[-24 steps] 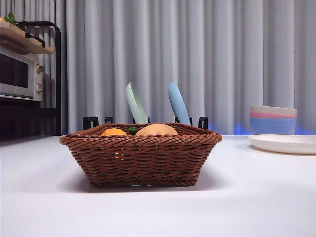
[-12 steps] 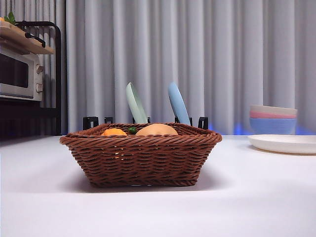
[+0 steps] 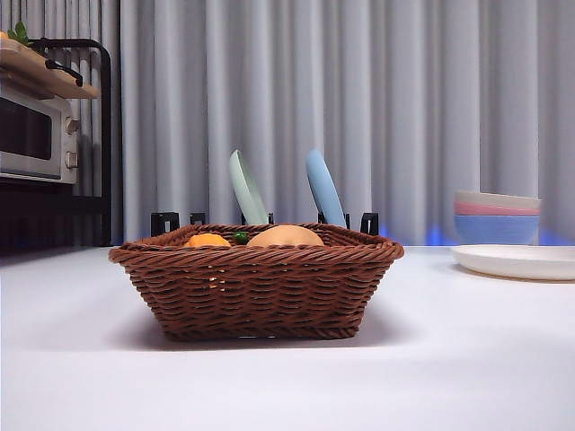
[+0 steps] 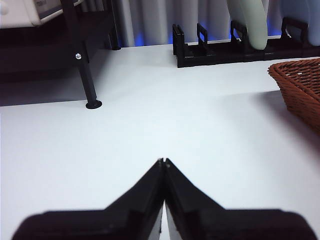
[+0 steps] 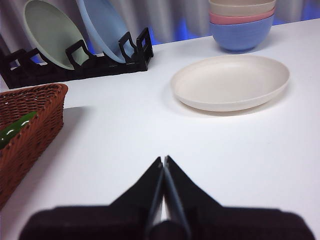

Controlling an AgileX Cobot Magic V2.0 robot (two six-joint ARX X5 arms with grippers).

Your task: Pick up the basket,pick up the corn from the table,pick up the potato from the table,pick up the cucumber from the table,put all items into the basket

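The dark brown wicker basket (image 3: 256,287) stands on the white table (image 3: 467,359) at the middle of the front view. Inside it, above the rim, show the tan potato (image 3: 285,236), the orange-yellow corn (image 3: 207,241) and a bit of the green cucumber (image 3: 241,237). The cucumber also shows in the right wrist view (image 5: 15,128), lying in the basket (image 5: 35,120). My left gripper (image 4: 163,162) is shut and empty over bare table, the basket's corner (image 4: 300,85) off to its side. My right gripper (image 5: 163,160) is shut and empty, apart from the basket.
A black dish rack (image 3: 269,220) with a green plate (image 3: 247,187) and a blue plate (image 3: 324,187) stands behind the basket. A white plate (image 3: 517,260) and stacked bowls (image 3: 497,215) are at the right. A microwave (image 3: 36,135) on a black shelf stands at the left.
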